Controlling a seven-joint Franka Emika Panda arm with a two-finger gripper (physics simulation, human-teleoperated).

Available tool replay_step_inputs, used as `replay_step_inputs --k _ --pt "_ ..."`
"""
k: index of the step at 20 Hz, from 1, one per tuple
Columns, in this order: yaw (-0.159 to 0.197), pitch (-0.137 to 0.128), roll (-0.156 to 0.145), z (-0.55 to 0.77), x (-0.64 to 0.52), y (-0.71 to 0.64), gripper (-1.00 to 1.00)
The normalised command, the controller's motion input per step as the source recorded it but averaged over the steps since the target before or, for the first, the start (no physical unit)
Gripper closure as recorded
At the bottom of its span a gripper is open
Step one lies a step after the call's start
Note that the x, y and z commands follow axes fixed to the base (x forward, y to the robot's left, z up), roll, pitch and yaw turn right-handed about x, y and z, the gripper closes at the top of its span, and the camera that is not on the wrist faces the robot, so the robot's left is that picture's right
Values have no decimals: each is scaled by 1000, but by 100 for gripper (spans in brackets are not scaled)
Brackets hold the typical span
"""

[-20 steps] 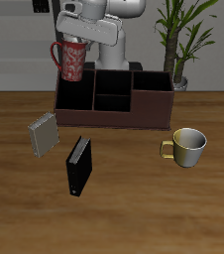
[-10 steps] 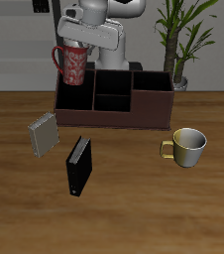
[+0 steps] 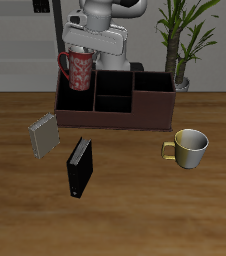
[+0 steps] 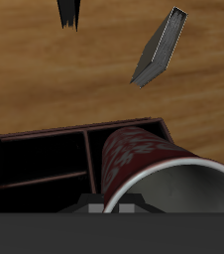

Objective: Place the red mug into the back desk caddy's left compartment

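Note:
The red mug (image 3: 79,68), mottled whitish, hangs upright in my gripper (image 3: 79,55), which is shut on it by the rim. It is just above the end of the back desk caddy (image 3: 115,119), over the left compartment (image 3: 75,99), and clear of its walls. In the wrist view the mug (image 4: 149,164) fills the foreground, its grey-white inside showing. Beyond it are the caddy's dark rim (image 4: 45,136) and the black compartment floor (image 4: 98,164). My gripper (image 4: 134,206) shows only as grey parts at the mug's rim.
A squat cream-gold mug (image 3: 190,146) stands in front of the caddy's other end. A grey book (image 3: 43,135) and an upright black book (image 3: 78,166) stand nearer the table's front edge. A potted plant (image 3: 180,45) stands behind the caddy.
My gripper has carried the red mug slightly sideways, above the caddy's end compartment, and slightly lower.

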Motion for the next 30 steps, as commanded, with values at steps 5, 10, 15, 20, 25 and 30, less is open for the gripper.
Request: replay_step_inputs --k 5,10,15,20,25,30 --pt "-30 9 22 -142 -39 66 100" --pt "-24 -5 -24 -51 -9 -108 100" --pt "-44 2 -15 -76 13 -46 100" --pt "-34 -4 -4 -88 -3 -26 100" --pt "-23 -6 3 -81 -31 -32 100" --pt "-25 12 -2 -120 -19 -45 100"
